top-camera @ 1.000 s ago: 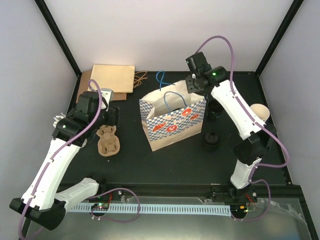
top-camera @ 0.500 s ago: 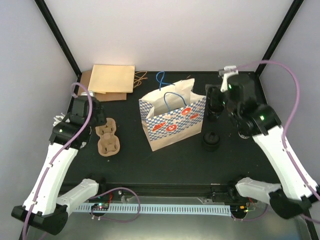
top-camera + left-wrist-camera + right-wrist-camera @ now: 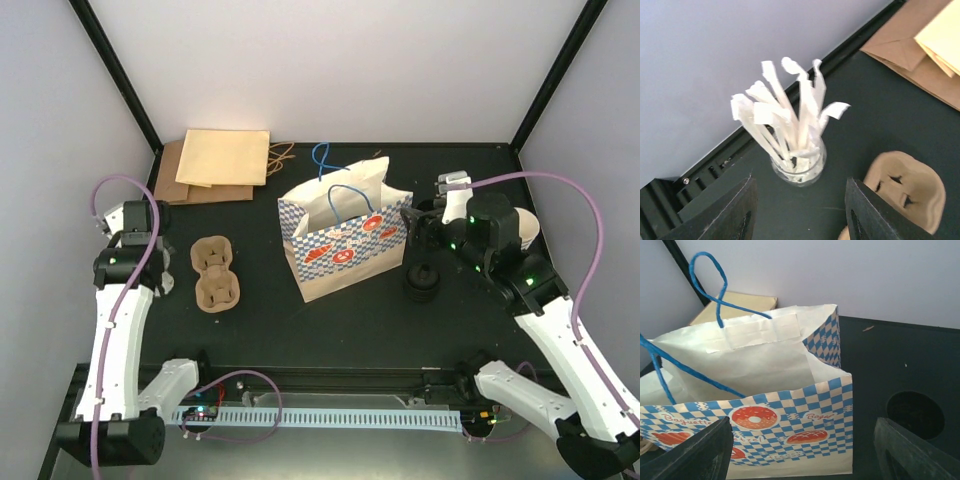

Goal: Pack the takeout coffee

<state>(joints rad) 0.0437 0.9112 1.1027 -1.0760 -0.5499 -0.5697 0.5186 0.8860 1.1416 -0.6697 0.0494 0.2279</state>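
Your right gripper (image 3: pixel 804 426) hangs with its jaws spread wide and nothing between them, just beside the right end of the blue-checked paper bag (image 3: pixel 345 240). The bag stands upright near the middle of the black table (image 3: pixel 330 320), mouth open, with its blue cord handles up. From your right wrist view you look over its near wall onto white inner paper only. The bottom of the bag is hidden. A cream cup shape (image 3: pixel 528 228) shows near the table's right edge, mostly hidden behind your right arm, and you cannot tell whether it is one cup or a stack. A round black object (image 3: pixel 915 415) sits on the table just right of the bag. A stack of black lids (image 3: pixel 421 282) stands near the bag's front right corner.

Your left gripper (image 3: pixel 799 192) is at the far left, jaws parted and empty. A glass jar of paper-wrapped stirrers (image 3: pixel 797 165) stands upright in line with the gap, touched by neither finger. A cardboard cup carrier (image 3: pixel 215 277) lies just right of it. Flat tan paper bags (image 3: pixel 222 160) lie at the back left.
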